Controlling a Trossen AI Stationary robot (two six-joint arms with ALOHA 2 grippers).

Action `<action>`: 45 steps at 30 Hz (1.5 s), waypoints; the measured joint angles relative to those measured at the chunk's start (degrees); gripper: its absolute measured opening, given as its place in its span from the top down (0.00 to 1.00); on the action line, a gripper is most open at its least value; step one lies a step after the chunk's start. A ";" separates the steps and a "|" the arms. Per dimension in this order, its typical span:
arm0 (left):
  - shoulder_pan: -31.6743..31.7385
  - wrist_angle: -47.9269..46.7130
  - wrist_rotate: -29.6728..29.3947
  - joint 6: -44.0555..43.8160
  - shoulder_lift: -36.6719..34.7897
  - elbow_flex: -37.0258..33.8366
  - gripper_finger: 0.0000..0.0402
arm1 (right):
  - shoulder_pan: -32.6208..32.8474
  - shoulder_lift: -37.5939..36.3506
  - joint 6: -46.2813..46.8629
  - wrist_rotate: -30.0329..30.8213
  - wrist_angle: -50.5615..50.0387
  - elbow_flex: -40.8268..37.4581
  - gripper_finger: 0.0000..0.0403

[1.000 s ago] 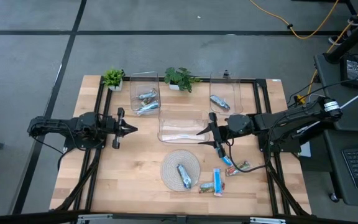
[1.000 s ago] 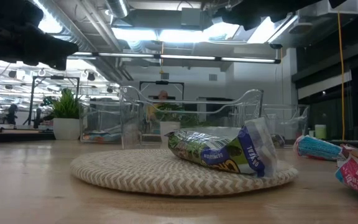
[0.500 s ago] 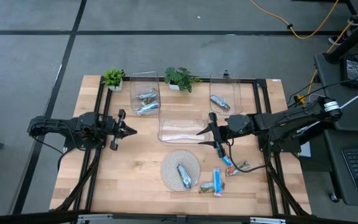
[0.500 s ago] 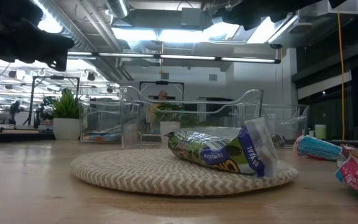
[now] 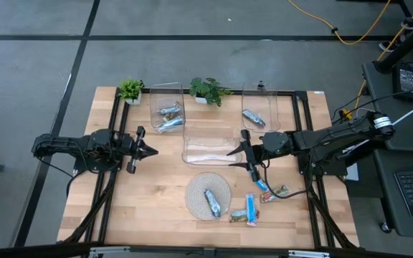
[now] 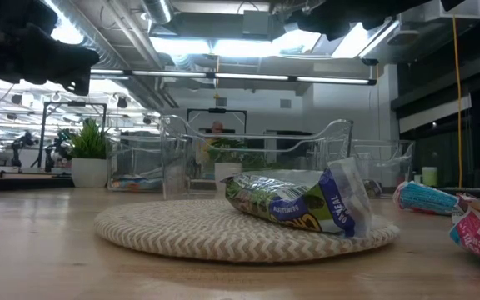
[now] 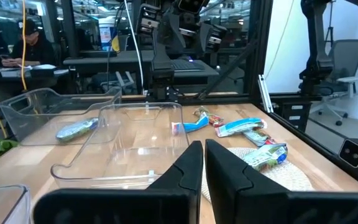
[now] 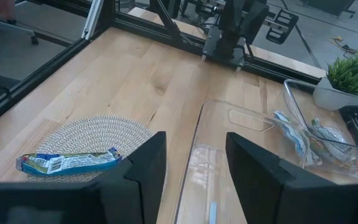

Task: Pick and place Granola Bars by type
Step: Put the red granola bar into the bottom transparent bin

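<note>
A silvery-green granola bar (image 5: 211, 202) lies flat on the round woven mat (image 5: 198, 188); it also shows in the low view (image 6: 298, 202). Right of the mat, several more bars lie on the wood: blue ones (image 5: 252, 208) (image 5: 264, 188) and a red-green one (image 5: 277, 192). Two bars (image 5: 169, 117) lie in the far left bin and one (image 5: 253, 118) in the far right bin. My left gripper (image 5: 153, 150) hovers shut at the table's left, pointing level toward the bins. My right gripper (image 5: 231, 153) hangs open over the middle bin's (image 5: 210, 145) right end, nothing between its fingers (image 8: 194, 162).
Three clear bins stand at the middle and far side. Two potted plants (image 5: 130, 90) (image 5: 208, 90) stand at the far edge. A black frame rail (image 5: 296, 122) runs along the right side. Bare wood lies between my left gripper and the mat.
</note>
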 joint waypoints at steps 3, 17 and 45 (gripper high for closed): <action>0.00 0.00 -0.03 0.00 0.00 0.00 0.97 | 0.00 0.00 0.00 0.01 0.00 0.00 0.58; 0.00 0.00 -0.09 0.02 0.00 0.00 0.97 | 0.00 0.00 0.21 -0.01 -0.30 0.00 0.58; 0.00 0.00 -0.09 0.02 0.00 0.00 0.97 | 4.49 1.53 50.46 11.17 -36.73 0.00 0.57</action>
